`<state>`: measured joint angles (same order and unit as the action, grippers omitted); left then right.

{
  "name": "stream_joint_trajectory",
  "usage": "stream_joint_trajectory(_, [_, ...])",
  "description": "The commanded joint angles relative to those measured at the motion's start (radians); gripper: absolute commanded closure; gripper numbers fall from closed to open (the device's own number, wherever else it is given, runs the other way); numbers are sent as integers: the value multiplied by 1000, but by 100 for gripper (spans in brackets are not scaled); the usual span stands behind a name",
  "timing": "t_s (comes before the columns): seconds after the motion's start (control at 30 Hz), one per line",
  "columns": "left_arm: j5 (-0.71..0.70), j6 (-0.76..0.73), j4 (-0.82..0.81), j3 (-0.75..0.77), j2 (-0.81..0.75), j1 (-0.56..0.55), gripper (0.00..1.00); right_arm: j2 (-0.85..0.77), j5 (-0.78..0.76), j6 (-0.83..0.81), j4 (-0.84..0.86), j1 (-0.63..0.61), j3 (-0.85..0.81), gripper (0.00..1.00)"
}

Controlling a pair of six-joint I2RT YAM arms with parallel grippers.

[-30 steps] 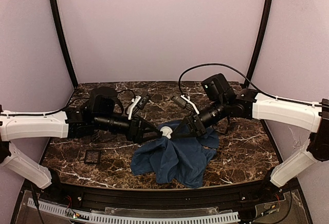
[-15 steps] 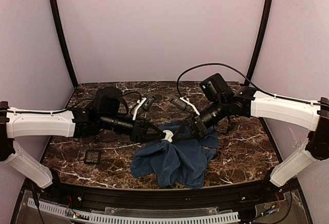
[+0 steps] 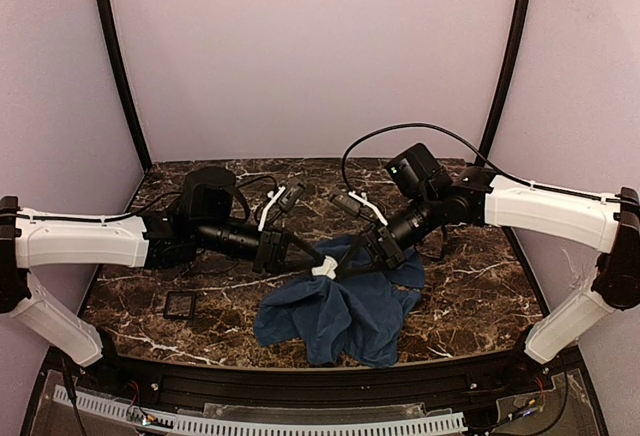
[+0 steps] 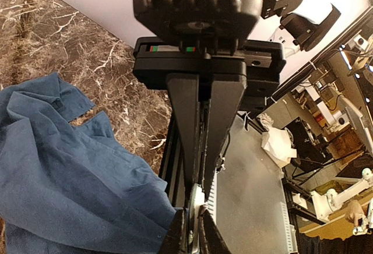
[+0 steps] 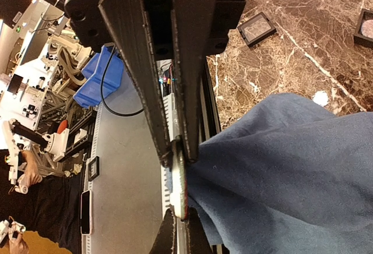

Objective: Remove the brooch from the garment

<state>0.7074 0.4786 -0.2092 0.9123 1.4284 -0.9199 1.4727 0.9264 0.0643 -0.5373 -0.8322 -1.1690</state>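
The blue garment (image 3: 340, 311) lies bunched at the table's middle, its top pulled up to the brooch (image 3: 323, 269), a small whitish disc. My left gripper (image 3: 313, 262) reaches it from the left and my right gripper (image 3: 338, 268) from the right, tips almost meeting. In the left wrist view the left gripper (image 4: 199, 194) is shut on the disc's pale edge (image 4: 200, 200), with the garment (image 4: 64, 172) hanging at the left. In the right wrist view the right gripper (image 5: 178, 148) is shut on the edge-on brooch (image 5: 180, 178), the garment (image 5: 291, 172) pinched beside it.
A small black square tray (image 3: 180, 303) sits at the table's front left. The right wrist view shows two such trays (image 5: 256, 28) (image 5: 364, 28) on the marble and a small white speck (image 5: 320, 98). Cables loop behind both wrists.
My left gripper has slid right to the brooch and its jaws have closed on it. The right gripper has stayed shut at the brooch, barely moving.
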Motion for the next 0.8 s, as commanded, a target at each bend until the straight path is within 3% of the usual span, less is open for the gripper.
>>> stream_joint_trajectory(0.0, [28,11,-37,-23,-3,-8,97,14,6,-10,10,-5,-34,100])
stream_joint_trajectory(0.27, [2,11,-45,-52,-23,-8,99,9,-30,24,44,0,-36,100])
stream_joint_trajectory(0.43, [-144,24,-116,-98,-89,-7,99,-45,-102,115,166,25,22,60])
stream_joint_trajectory(0.53, [-216,77,-248,-147,-113,-7,99,-99,-138,214,308,37,95,39])
stream_joint_trajectory(0.77, [-308,195,-506,-224,-116,-8,99,-232,-289,472,720,29,310,30])
